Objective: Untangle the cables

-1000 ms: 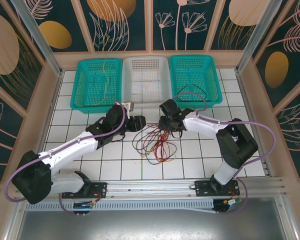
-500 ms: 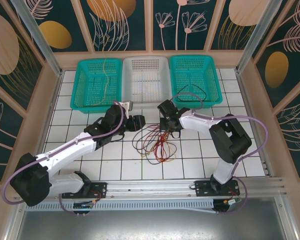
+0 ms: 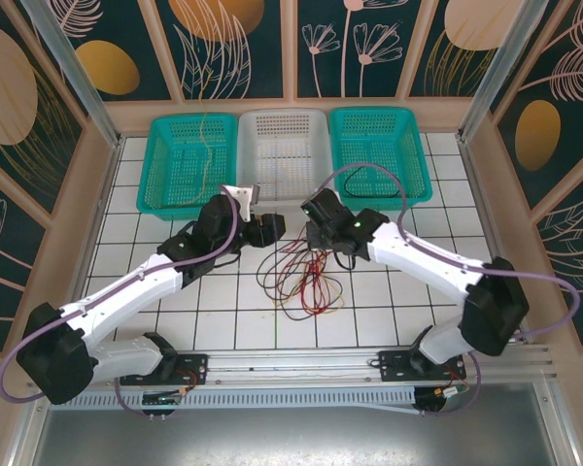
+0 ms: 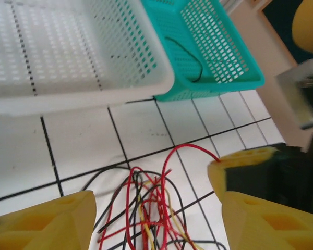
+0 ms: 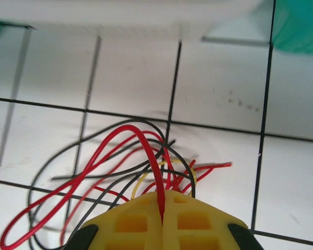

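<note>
Above the cables [image 3: 306, 282], a red cable [image 5: 157, 172] is clenched by the right pincer [image 3: 323, 245], now pulled slightly rearward for separating; left pincer [image 3: 272, 233] is released.

**Surroundings: baskets, counter, walls**

Three mesh baskets stand side by side along the far edge of the white tiled counter [image 3: 389, 291]: a teal basket [image 3: 170, 155] on the left, a white basket [image 3: 284, 155] in the middle, and another teal basket [image 3: 379, 136] on the right. Dark floral wall panels [image 3: 233, 49] rise behind them.
</note>
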You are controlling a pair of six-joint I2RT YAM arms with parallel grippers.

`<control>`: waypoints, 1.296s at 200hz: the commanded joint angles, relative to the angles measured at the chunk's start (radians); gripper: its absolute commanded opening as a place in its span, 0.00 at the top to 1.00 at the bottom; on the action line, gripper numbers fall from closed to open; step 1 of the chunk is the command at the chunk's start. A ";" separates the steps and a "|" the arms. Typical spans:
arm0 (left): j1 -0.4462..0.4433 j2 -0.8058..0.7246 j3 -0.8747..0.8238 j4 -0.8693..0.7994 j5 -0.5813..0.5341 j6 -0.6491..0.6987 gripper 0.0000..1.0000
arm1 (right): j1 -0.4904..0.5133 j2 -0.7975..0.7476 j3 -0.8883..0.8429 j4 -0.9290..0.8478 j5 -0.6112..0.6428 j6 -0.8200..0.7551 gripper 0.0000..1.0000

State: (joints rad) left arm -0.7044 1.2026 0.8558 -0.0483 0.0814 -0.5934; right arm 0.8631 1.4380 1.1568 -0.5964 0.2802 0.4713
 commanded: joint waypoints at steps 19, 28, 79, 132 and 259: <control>0.008 -0.041 0.061 0.096 0.115 0.136 0.30 | 0.113 -0.136 0.137 -0.074 0.178 -0.099 1.00; 0.009 -0.038 0.077 0.113 0.151 0.150 0.30 | 0.134 -0.151 0.160 -0.064 0.193 -0.125 1.00; 0.008 0.052 0.190 0.083 0.223 0.208 0.35 | 0.168 -0.204 0.194 0.028 0.167 -0.217 1.00; 0.009 0.068 0.184 0.107 0.300 0.203 0.55 | 0.180 -0.231 0.191 0.078 0.105 -0.256 1.00; 0.009 0.030 0.264 0.146 0.172 0.157 1.00 | 0.010 -0.477 -0.194 0.300 -0.091 0.010 0.31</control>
State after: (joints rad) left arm -0.6991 1.2613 1.0683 0.0349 0.2558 -0.4171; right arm 0.8970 1.0023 1.0630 -0.4080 0.3099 0.3656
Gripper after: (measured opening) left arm 0.053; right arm 0.673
